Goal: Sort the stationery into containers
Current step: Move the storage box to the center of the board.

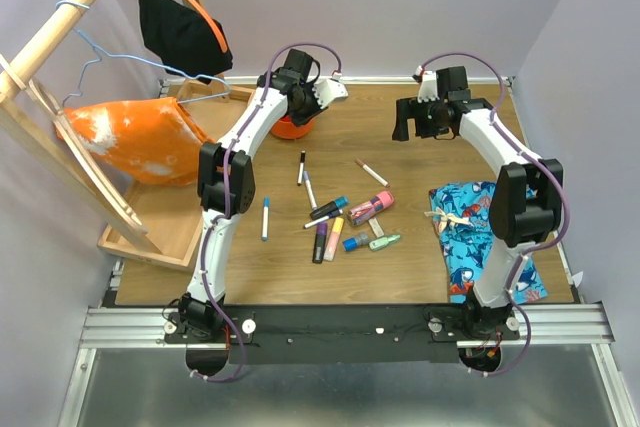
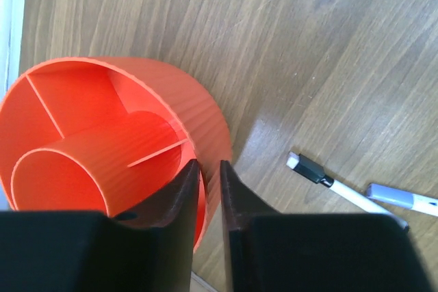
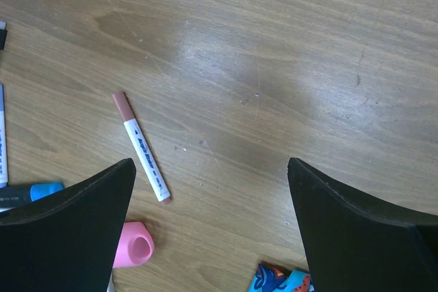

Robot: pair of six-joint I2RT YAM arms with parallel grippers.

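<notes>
Pens and markers (image 1: 340,222) lie scattered mid-surface (image 1: 400,277): light, stiff, apt to roll, so take each at mid-barrel. Further back, the right pincer (image 3: 211,165) hangs wide open and empty toward the far right corner. At the far edge, the left pincer (image 2: 207,169) pinches 1 thin, slick wall of the orange pot (image 2: 102,135).

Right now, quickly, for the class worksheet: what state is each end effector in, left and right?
Left end effector: closed, pinching the wall of the orange pot.
Right end effector: open, holding nothing.
</notes>
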